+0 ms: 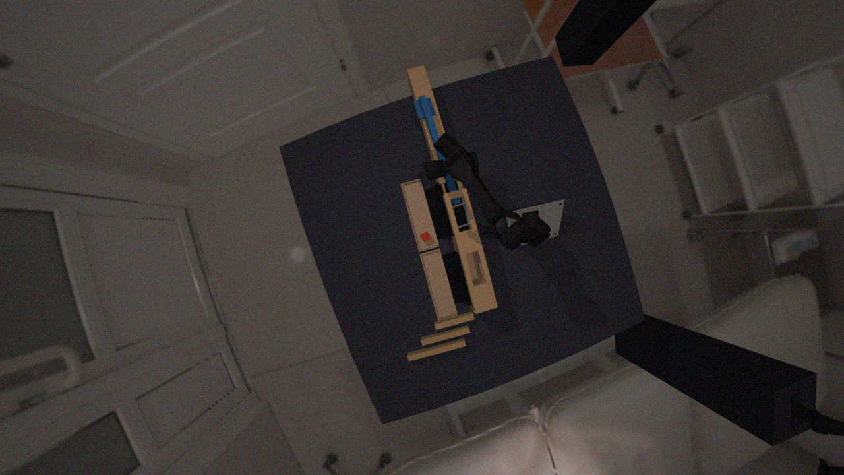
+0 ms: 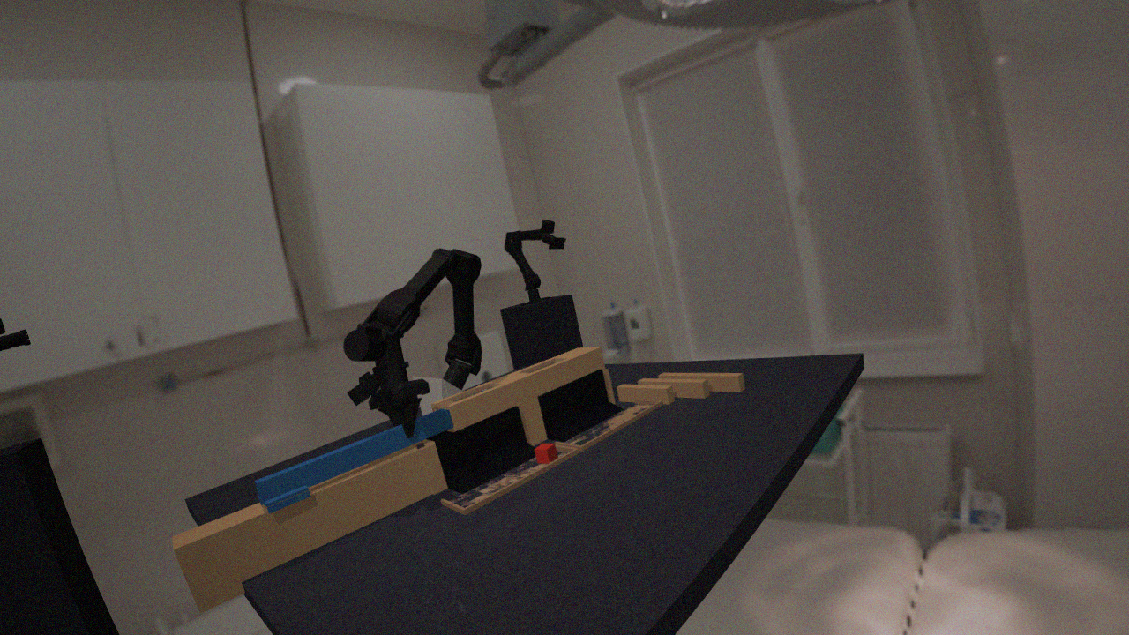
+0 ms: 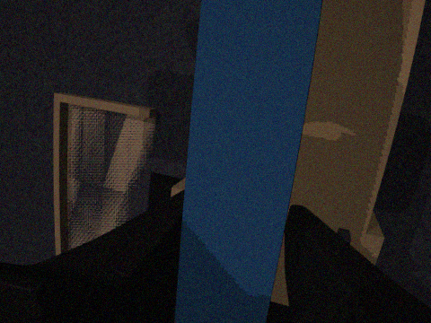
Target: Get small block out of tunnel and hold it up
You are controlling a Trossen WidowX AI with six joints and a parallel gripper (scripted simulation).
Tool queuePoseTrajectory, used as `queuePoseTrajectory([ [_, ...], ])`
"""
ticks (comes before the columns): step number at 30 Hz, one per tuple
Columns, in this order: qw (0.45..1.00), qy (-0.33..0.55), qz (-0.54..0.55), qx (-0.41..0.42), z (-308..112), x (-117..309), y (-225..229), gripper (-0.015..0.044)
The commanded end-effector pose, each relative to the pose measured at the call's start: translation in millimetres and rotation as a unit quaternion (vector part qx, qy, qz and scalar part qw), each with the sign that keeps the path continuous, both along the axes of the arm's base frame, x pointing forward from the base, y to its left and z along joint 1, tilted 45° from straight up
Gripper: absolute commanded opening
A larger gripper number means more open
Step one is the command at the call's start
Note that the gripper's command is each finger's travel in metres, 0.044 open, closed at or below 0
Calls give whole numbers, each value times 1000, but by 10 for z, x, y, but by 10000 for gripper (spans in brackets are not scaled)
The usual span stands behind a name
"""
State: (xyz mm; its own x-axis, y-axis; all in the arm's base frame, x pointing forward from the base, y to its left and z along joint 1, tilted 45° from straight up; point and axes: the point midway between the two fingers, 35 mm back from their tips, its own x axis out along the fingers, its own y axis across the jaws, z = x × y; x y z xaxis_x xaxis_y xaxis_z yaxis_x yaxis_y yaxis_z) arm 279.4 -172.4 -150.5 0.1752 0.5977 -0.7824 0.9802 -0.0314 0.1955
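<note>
We see the small red block (image 1: 426, 237) (image 2: 545, 453) outside the tunnel, in the shallow wooden tray (image 1: 411, 194) (image 2: 504, 491) (image 3: 57, 170) beside it, apart from the claw (image 1: 441, 166) (image 2: 409, 430) (image 3: 233, 251), which is pinching the long, smooth blue handle (image 1: 431, 125) (image 2: 347, 458) (image 3: 247, 135). We find the block a plain cube, the tunnel housing (image 1: 481, 289) (image 2: 534, 410) pale wood with squared openings, and three straight-edged wooden bars (image 1: 436, 349) (image 2: 724, 382) lying near its end on the dark, matte tabletop (image 1: 354, 236) (image 2: 600, 513).

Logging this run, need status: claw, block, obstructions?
Claw shut on blue handle bar. Red block out of tunnel, in the near shallow tray, not held. Nothing visibly blocking the block from above.
</note>
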Motion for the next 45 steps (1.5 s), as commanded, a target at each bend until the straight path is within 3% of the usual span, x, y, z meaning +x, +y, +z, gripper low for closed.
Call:
queuePoseTrajectory([
  [1,1000,-2,4,-19,-117,14,-65,0],
  [38,1000,-2,4,-19,-117,14,-65,0],
  [45,1000,-1,0,-3,-10,6,-19,184],
])
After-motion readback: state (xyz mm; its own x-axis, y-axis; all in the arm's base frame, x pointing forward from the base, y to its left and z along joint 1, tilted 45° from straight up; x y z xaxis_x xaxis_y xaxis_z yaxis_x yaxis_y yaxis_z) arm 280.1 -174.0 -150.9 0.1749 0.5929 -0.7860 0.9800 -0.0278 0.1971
